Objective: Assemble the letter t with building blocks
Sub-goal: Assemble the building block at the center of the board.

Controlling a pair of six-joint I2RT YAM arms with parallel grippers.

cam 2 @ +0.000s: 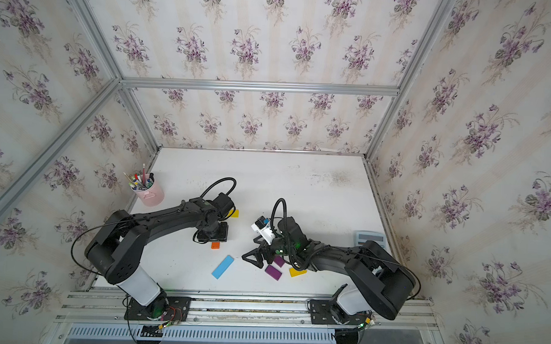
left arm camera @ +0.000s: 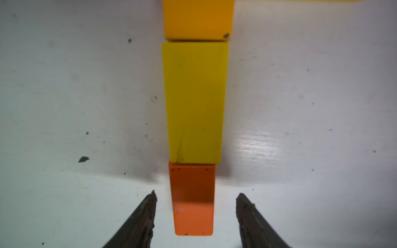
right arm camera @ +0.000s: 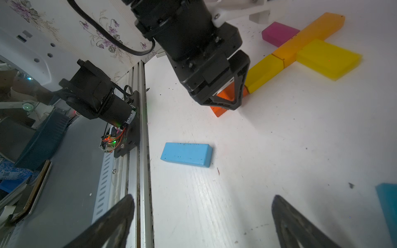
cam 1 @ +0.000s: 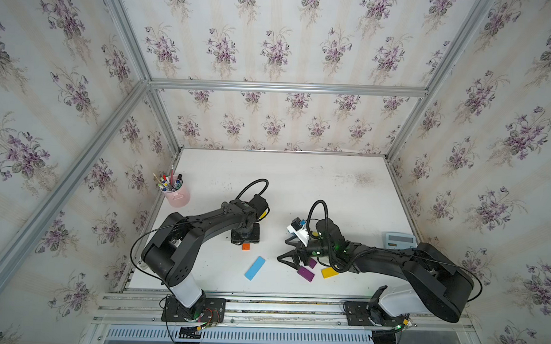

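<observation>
Seemingly, mid-tabletop, finishes the stem of the letter t. Holds the right gripper wide, empty; has the left gripper unclenched around the orange block at the stem's six o'clock end. Calls next for a foot, perhaps the blue block at five o'clock of it. In both top views, hides most under the left arm.

— How much of the letter t shows in both top views?
— Little. The left arm covers its stem. One end of the orange block peeks out at the wrist's six o'clock, and a corner of a yellow block at one o'clock. The right gripper half hides a purple block.
— The wrist cameras?
— An amber block and a teal block run off the picture's edge.
</observation>
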